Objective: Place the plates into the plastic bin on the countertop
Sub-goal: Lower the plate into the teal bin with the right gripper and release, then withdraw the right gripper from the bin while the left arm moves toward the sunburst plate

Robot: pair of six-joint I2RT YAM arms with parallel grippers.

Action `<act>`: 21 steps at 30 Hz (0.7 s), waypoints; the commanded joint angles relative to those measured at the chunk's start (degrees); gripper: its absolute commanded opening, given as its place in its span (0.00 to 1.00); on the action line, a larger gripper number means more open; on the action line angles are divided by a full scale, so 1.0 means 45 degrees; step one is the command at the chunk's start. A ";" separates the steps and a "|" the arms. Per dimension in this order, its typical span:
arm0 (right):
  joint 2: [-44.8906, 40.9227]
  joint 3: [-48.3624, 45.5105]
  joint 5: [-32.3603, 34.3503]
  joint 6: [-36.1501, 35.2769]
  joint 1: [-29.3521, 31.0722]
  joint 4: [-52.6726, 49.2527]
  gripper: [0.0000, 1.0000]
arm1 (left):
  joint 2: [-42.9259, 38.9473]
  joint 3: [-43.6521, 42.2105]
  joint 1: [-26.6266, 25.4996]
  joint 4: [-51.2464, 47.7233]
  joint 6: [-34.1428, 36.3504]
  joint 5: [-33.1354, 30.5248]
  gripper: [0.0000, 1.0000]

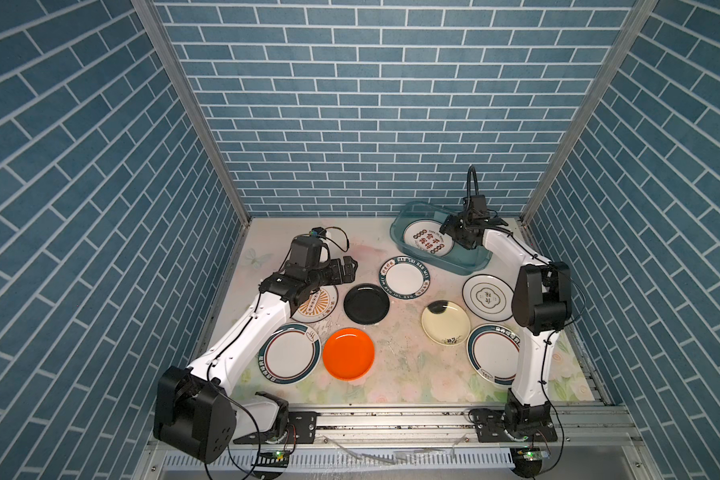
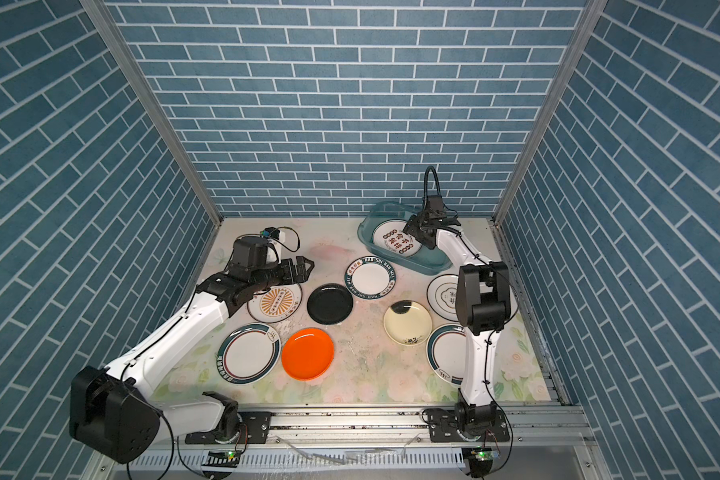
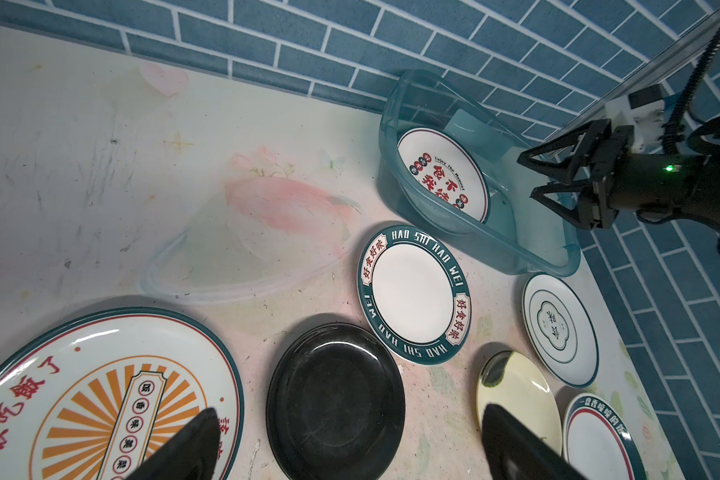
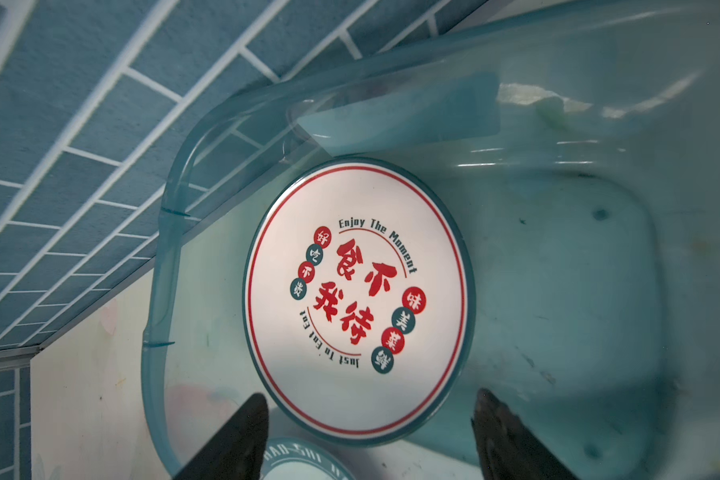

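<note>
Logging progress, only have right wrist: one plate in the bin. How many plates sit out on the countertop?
Observer: Eight lie on the countertop.
Operator: Left gripper?
Observer: The left gripper is open and empty, raised by the sunburst plate.
Operator: Anything hidden by the right arm?
Observer: Yes, in both top views the right arm covers part of the front-right teal-rimmed plate.
</note>
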 commanded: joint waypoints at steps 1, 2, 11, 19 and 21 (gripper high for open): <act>-0.2525 -0.0667 0.0026 -0.0683 -0.0325 -0.0972 0.79 | 0.0152 0.0244 0.0013 0.0098 -0.0309 0.0033 1.00; -0.3154 -0.1210 0.0092 -0.0708 -0.0388 -0.1003 0.79 | 0.0171 0.0233 0.0018 0.0151 -0.0375 0.0093 1.00; -0.8443 -0.6561 -0.0056 -0.0572 -0.1450 -0.1531 0.80 | 0.0252 -0.0233 0.0020 0.0561 -0.0660 0.0432 1.00; -1.2114 -1.0159 -0.1443 -0.0308 -0.1911 -0.1947 0.80 | 0.0366 -0.0695 0.0017 0.0904 -0.0924 0.0736 0.99; -1.2706 -1.0927 -0.2045 -0.0032 -0.1946 -0.1673 0.80 | 0.0392 -0.0748 0.0012 0.0779 -0.0898 0.0609 1.00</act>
